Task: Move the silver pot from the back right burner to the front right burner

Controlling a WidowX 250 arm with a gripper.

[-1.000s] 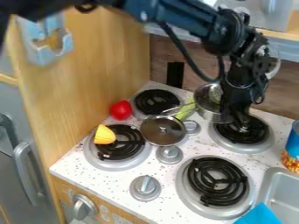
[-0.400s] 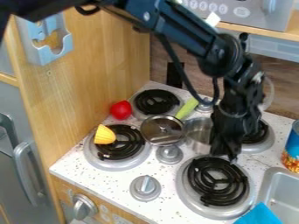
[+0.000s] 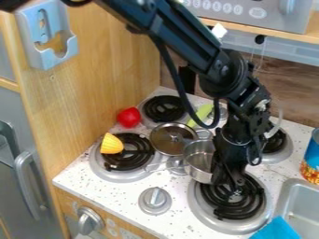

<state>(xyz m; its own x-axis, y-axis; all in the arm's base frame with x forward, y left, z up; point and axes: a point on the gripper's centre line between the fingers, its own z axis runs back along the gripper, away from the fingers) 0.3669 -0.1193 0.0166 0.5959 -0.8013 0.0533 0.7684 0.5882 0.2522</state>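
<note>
The gripper [image 3: 235, 187] hangs over the front right burner [image 3: 232, 198], shut on the right side of a silver pot [image 3: 199, 158]. That side of the pot is hidden behind the gripper. The pot's thin handle points left, over a stove knob. Just behind and left of it sits a shallow round metal pan or lid [image 3: 169, 139], its looped handle at the right. A yellow wedge-like piece [image 3: 111, 144] lies on the front left burner [image 3: 129, 151]. The red round object [image 3: 129, 117] is beside the back left burner [image 3: 166, 108], and a light green object [image 3: 200, 115] lies farther right.
A blue can [image 3: 312, 156] stands at the right edge, behind the sink [image 3: 294, 203] with a bright blue item [image 3: 278, 229] at its front. The back right burner [image 3: 275, 142] is partly behind the arm. A wooden wall [image 3: 103, 70] bounds the left.
The gripper and the silver pot have moved together towards the front and slightly left, from near the back right burner. The yellow piece and red object have stayed put.
</note>
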